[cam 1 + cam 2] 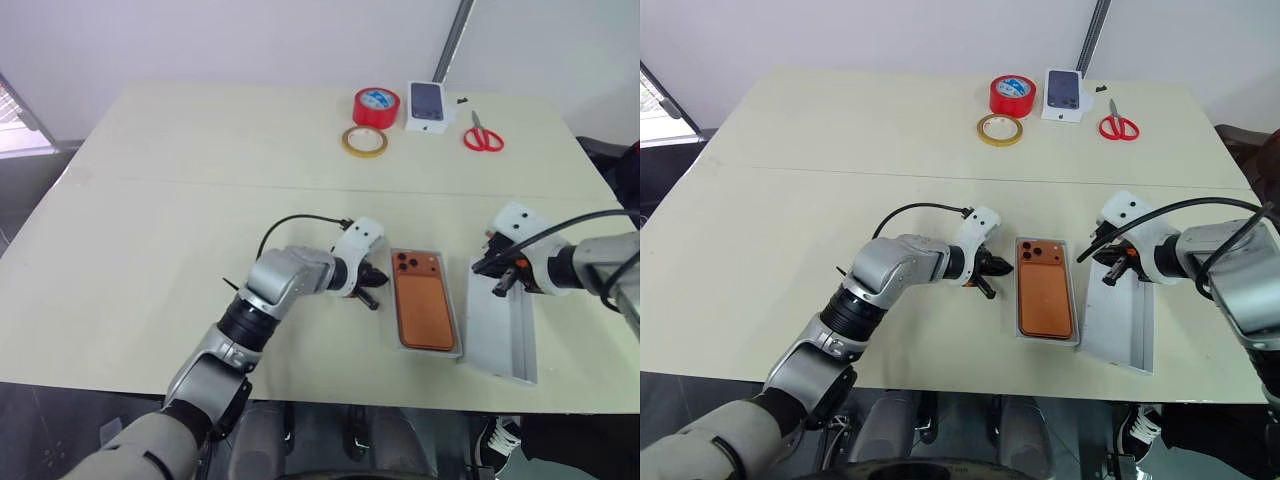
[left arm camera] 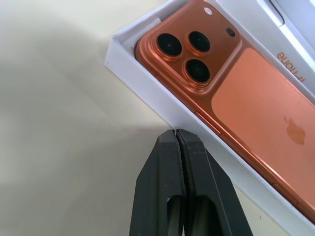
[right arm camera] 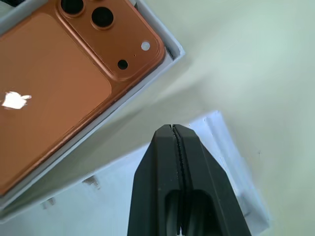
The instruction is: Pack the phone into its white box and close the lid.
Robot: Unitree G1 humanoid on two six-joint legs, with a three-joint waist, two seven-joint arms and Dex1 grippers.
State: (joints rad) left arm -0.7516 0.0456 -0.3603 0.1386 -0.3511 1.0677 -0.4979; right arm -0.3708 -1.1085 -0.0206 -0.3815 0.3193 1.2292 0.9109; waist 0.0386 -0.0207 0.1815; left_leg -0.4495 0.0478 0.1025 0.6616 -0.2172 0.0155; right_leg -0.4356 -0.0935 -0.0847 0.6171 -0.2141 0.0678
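Phone (image 1: 424, 309) lying camera-side up inside white box (image 1: 458, 340) on bench (image 1: 180, 200). Lid (image 1: 500, 335) lying open-face up just right of box. Left pincer (image 1: 372, 288) fully closed, gripping nothing, beside box's left rim. Right pincer (image 1: 497, 283) closed, empty, hovering over lid.

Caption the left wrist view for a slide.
Shut left gripper beside the white box, orange phone lying camera-side up inside.

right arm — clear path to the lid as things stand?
Probably yes. The right hand, fingers shut, hangs just over the lid, which lies open-side up beside the white box holding the phone. Nothing lies between them, though the fingers must open to grip.
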